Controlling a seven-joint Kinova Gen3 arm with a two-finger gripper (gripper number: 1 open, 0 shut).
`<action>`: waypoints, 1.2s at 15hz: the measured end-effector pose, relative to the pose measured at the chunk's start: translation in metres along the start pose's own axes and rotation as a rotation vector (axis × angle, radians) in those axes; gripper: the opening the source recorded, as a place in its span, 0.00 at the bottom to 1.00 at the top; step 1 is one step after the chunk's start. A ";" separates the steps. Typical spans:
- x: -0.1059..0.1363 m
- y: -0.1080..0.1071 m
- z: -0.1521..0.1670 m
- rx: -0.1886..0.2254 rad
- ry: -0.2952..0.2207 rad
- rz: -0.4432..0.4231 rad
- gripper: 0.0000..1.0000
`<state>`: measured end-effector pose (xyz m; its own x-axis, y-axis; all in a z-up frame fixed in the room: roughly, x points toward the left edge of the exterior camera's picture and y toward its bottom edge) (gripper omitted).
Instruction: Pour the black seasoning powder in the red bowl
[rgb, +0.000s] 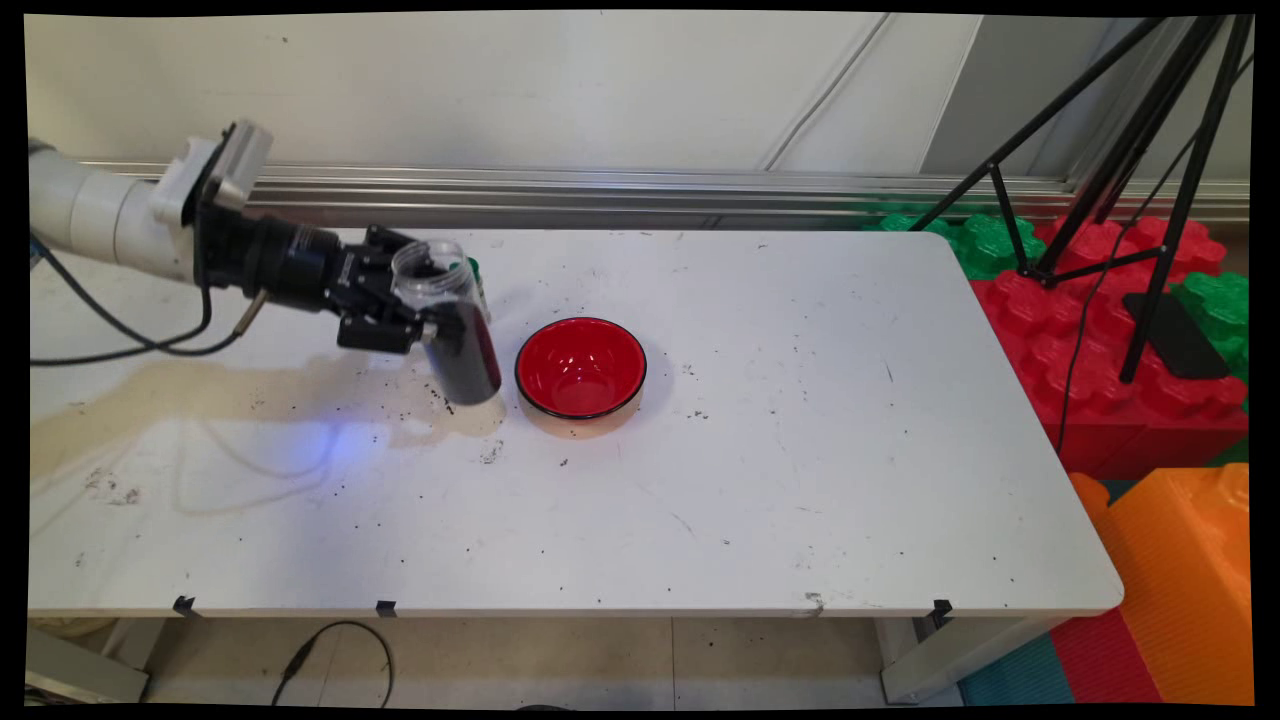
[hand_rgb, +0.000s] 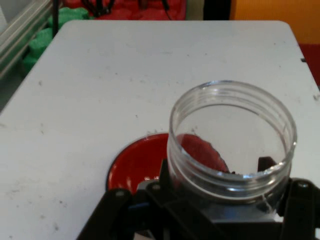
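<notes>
Clenched fingers of the black two-finger gripper (rgb: 425, 300) are seen over the white table (rgb: 800, 480) towards its far left corner, beside the glossy red bowl (rgb: 581, 366), so the clear open-mouthed plastic jar (rgb: 452, 320) with dark contents is held upright, slightly tilted.

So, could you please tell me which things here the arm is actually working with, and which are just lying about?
In use:
- tool, shut on the clear jar with dark contents
- red bowl, empty, right beside the jar

Lying about:
- big toy blocks beside the table
- black tripod
- dark specks and a stain on the table
</notes>
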<state>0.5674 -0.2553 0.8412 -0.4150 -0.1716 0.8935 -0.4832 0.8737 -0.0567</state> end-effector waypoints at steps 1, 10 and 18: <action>0.006 -0.002 0.000 0.007 0.003 0.003 0.00; 0.060 -0.033 0.013 0.076 0.022 0.101 0.00; 0.080 -0.062 0.035 0.118 0.005 0.233 0.00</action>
<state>0.5373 -0.3386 0.9006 -0.5222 0.0303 0.8523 -0.4620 0.8299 -0.3126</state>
